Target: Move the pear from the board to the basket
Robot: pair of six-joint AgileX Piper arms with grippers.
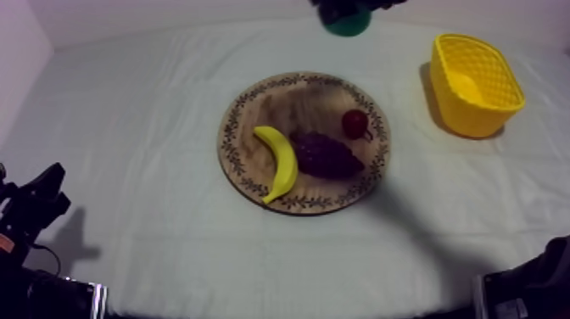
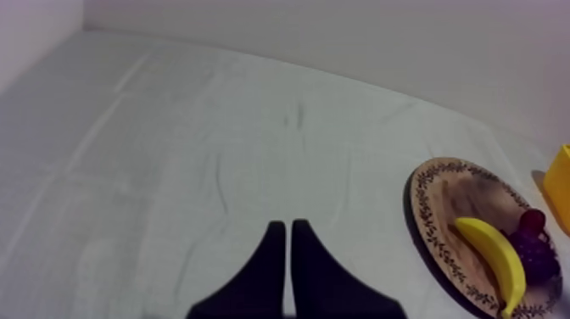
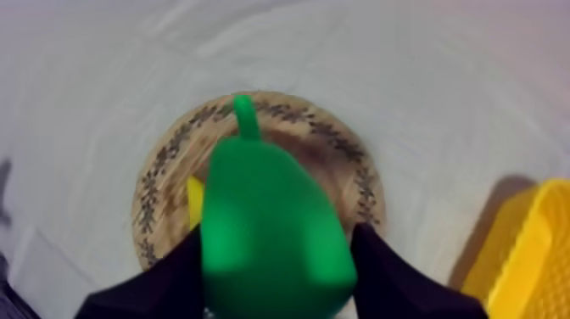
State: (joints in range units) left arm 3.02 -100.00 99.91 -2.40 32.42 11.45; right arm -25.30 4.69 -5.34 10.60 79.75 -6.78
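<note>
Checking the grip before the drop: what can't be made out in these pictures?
- Top view: the pear is cut off by the upper edge, hiding how it is held.
- Right wrist view: the pear, held by the right gripper, covers the board's middle, hiding the grapes and small red fruit.
- Left wrist view: the frame edge cuts the basket to a sliver; its inside is hidden.

Your pear (image 3: 271, 229) is smooth and bright green, with its stem pointing away from the wrist, and it is held up off the board (image 1: 280, 106) between the right jaws. The round wooden board with its patterned rim lies flat at mid-counter. The yellow lattice basket (image 1: 479, 119) stands upright to the board's right, well apart.
</note>
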